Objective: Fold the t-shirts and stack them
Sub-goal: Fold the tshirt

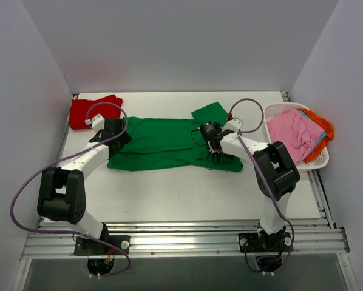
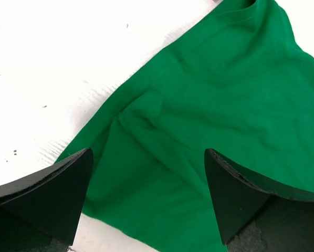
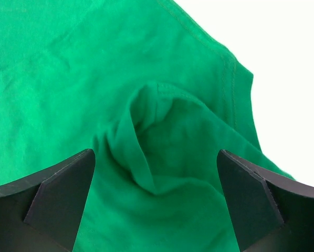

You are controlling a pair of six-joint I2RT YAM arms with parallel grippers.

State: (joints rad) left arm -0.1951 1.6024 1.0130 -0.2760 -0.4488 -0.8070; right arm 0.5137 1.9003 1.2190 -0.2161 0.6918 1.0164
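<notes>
- A bright green t-shirt (image 1: 169, 144) is seen laid out lengthwise across the middle of the white table (image 1: 169, 200), with one sleeve sticking out toward the far edge beside the right arm.
- A white plastic lattice basket (image 1: 277, 109) is set at the table's right edge. A crumpled pink t-shirt (image 1: 294, 133) is heaped in it, an orange t-shirt (image 1: 323, 127) is draped over its far-right rim, and a thin strip of a blue t-shirt (image 1: 320, 141) is glimpsed between the two.
- A red t-shirt (image 1: 93, 111) is left folded at the far left corner of the table, well apart from the basket and just beyond the green shirt's left end.
- The left gripper (image 1: 111, 134) is held over the green shirt's left end. In the left wrist view its fingers (image 2: 57, 194) are spread wide apart with nothing clamped, and green cloth and a bare patch of table are shown beneath them.
- The right gripper (image 1: 213, 142) is poised over the green shirt's right end. In the right wrist view its fingers (image 3: 57, 199) are likewise spread wide, and a raised pucker of green fabric with a stitched hem is framed between them, ungripped.
</notes>
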